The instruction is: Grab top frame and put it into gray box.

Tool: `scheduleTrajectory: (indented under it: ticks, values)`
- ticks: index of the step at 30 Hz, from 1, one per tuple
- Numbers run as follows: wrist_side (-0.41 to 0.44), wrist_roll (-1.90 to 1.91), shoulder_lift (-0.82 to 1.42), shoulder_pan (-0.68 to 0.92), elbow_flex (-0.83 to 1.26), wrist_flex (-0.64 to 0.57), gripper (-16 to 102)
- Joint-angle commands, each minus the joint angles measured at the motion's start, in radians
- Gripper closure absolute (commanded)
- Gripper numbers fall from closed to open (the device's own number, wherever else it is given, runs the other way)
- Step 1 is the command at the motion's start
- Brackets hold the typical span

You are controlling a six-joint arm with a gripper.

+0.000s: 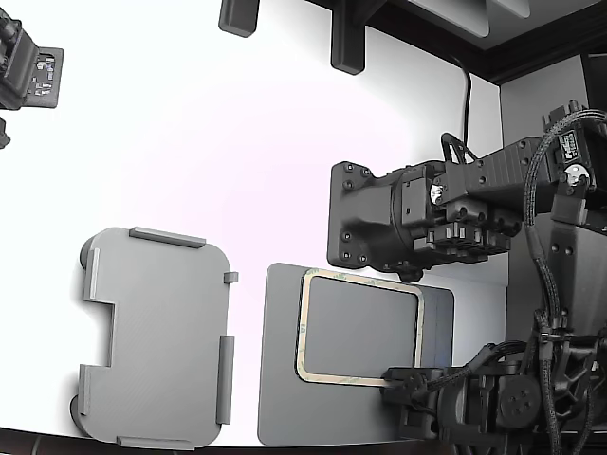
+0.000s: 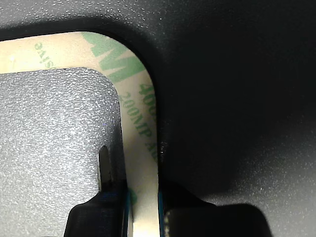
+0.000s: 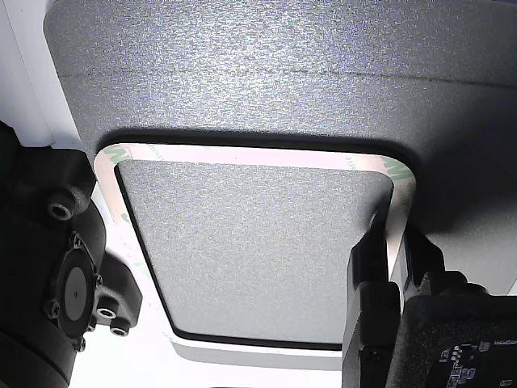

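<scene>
Only the exterior view shows the light grey shallow plastic tray (image 1: 156, 338), lying apart from the dark grey flat mat (image 1: 285, 379) toward the exterior view's left. The thin beige-tan rectangular frame with green lettering (image 1: 305, 327) lies flat on that mat. The wrist view and the other view show the black gripper (image 2: 143, 210) up close: its jaws stand on either side of the frame's strip near a rounded corner, pinching it.

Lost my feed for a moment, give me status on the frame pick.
Gripper fingers straddle one strip of the top frame, grip unconfirmed. Frame flat on dark mat. Gray box empty, path unobstructed.
</scene>
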Motion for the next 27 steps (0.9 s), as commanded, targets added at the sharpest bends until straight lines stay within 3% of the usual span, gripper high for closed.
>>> scheduleTrajectory:
  ticks: [1,10,16,19,23,27]
  values:
    - [0.008,-0.009,0.012,-0.012,-0.02,-0.005,97]
    - [0.031,-0.008,0.083,-0.017,-0.137,0.083,97]
    - [0.043,0.41,0.112,-0.055,-0.209,0.094,97]
    - [0.098,0.598,0.072,-0.074,-0.305,0.167,97]
    - [0.247,0.963,0.012,-0.091,-0.442,0.282,97]
    - [0.327,1.273,0.005,-0.149,-0.486,0.287,97]
